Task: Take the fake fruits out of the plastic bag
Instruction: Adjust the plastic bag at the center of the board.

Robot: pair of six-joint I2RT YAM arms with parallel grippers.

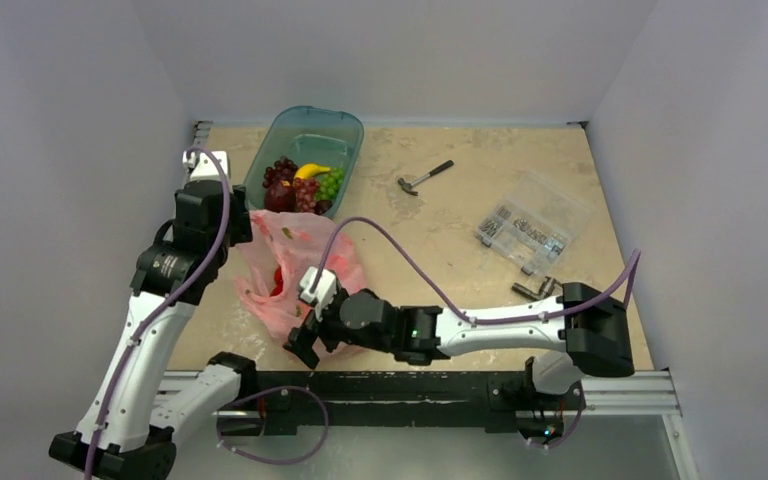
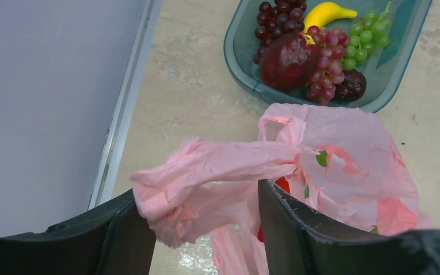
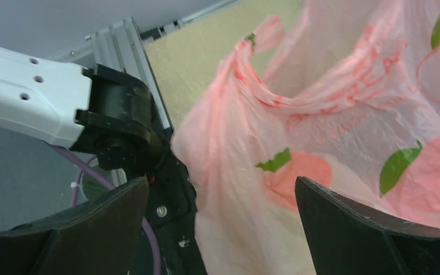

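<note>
— What's the plastic bag (image 2: 344, 154) like?
— Thin pink film, crinkly and half-sheer, with printed green leaves. One handle is bunched between the left gripper's (image 2: 197, 192) fingers (image 2: 298, 229).
— And the fingers?
— Matt black plastic, a little rough along the edges.
— Beyond the bag from that gripper?
— A tray (image 2: 238, 57) of smooth, translucent teal plastic, with glossy grapes (image 2: 326, 63) and a smooth yellow banana (image 2: 326, 12).
— The surface (image 2: 189, 86)?
— Matt, mottled beige, stone-like. Left of the gripper runs a pale metal rail (image 2: 125, 109).
</note>
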